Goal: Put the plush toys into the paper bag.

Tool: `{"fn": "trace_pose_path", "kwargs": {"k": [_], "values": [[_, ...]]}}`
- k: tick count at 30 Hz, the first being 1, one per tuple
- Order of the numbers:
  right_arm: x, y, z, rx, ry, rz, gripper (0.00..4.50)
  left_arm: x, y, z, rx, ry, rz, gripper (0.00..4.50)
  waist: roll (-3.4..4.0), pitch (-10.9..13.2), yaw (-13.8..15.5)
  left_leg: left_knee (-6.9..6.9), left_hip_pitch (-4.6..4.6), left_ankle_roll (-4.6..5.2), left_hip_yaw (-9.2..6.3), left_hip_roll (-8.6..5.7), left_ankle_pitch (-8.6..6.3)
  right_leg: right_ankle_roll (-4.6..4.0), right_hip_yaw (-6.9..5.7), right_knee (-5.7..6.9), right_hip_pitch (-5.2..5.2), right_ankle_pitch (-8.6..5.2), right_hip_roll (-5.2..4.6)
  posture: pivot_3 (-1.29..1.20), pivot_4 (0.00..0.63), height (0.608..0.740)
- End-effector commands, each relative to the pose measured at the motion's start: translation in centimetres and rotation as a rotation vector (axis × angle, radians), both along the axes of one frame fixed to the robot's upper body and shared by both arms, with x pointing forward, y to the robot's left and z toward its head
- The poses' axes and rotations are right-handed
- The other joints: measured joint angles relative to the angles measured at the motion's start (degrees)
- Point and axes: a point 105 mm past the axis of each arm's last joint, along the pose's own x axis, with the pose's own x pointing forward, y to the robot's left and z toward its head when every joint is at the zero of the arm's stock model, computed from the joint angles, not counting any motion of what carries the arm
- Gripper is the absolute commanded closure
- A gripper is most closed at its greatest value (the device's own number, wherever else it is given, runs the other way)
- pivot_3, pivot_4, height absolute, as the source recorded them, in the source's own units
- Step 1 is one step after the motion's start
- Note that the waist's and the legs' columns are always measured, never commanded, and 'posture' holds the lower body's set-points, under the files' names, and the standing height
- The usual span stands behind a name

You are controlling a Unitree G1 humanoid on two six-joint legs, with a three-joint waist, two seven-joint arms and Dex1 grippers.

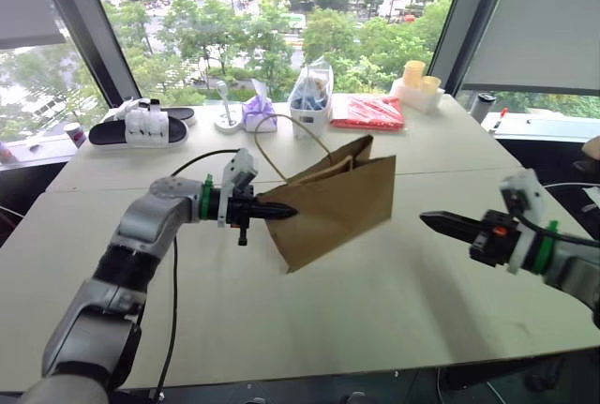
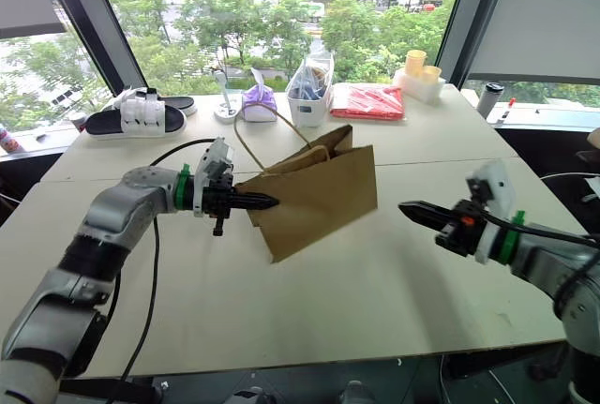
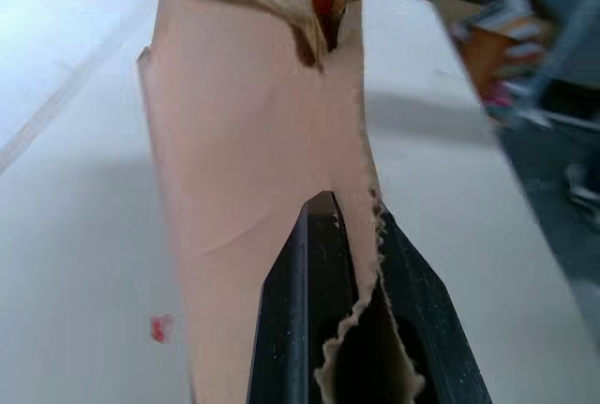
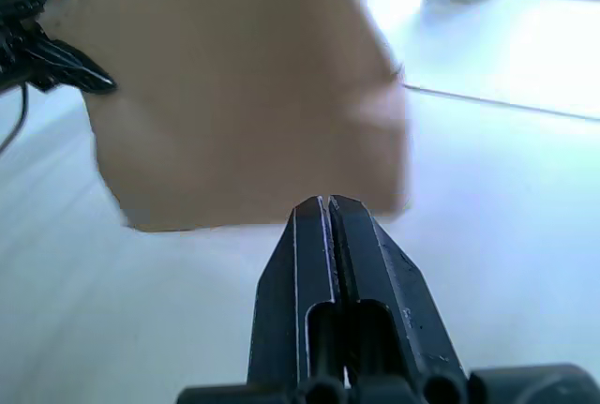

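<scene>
The brown paper bag (image 1: 337, 202) hangs tilted over the middle of the white table (image 1: 375, 329), its lower corner near the tabletop and its string handle (image 1: 265, 146) looping up behind. My left gripper (image 1: 289, 210) is shut on the bag's left edge; in the left wrist view the paper (image 3: 244, 142) runs between the black fingers (image 3: 281, 329). My right gripper (image 1: 427, 220) is shut and holds nothing. It hovers to the right of the bag, apart from it and pointing at it, as the right wrist view shows (image 4: 328, 202). The plush toys are hidden.
Along the table's far edge by the window stand black-and-white sandals (image 1: 141, 126), a purple pouch (image 1: 260, 112), a clear plastic bag of blue items (image 1: 311, 95), a red packet (image 1: 367, 112) and yellow cups (image 1: 417, 81). A black cable (image 1: 173, 291) trails from my left arm.
</scene>
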Motion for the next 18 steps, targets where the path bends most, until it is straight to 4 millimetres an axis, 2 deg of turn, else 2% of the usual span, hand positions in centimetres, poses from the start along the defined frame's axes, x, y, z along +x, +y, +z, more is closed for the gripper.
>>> {"fn": "trace_pose_path", "kwargs": {"k": [1,11,15,18], "values": [[-0.9,-0.7,1.8,-0.03,-0.082,-0.041,4.5,0.3,0.1,1.2,0.058,-0.013,-0.117,4.45,-0.01,0.0,-0.15,0.03,-0.01,0.0,0.01,0.0,0.0,0.0,0.0,0.0,0.0,0.0,-0.01,0.0,0.15,0.74],[-3.0,-0.6,1.0,-0.042,-0.081,-0.121,4.5,1.5,-1.6,0.6,0.173,-0.005,-0.17,4.45,-0.05,0.03,-0.21,0.1,-0.14,0.06,-0.06,0.01,-0.04,0.13,0.01,0.01,-0.07,0.04,-0.04,0.0,0.15,0.74],[-3.7,-0.3,0.9,-0.036,-0.081,-0.131,4.5,1.9,-1.5,-0.7,0.224,0.014,-0.163,4.45,-0.04,0.02,-0.09,0.28,-0.24,0.12,-0.06,0.01,-0.07,0.18,0.01,0.02,-0.06,0.06,-0.04,0.0,0.15,0.74],[-3.8,0.0,0.5,-0.04,-0.075,-0.137,4.5,2.3,-0.7,-1.1,0.265,0.014,-0.132,3.08,-0.05,0.03,-0.22,0.48,-0.34,0.22,-0.08,0.0,-0.13,0.21,0.0,0.04,-0.08,0.08,-0.02,0.0,0.15,0.74]]}}
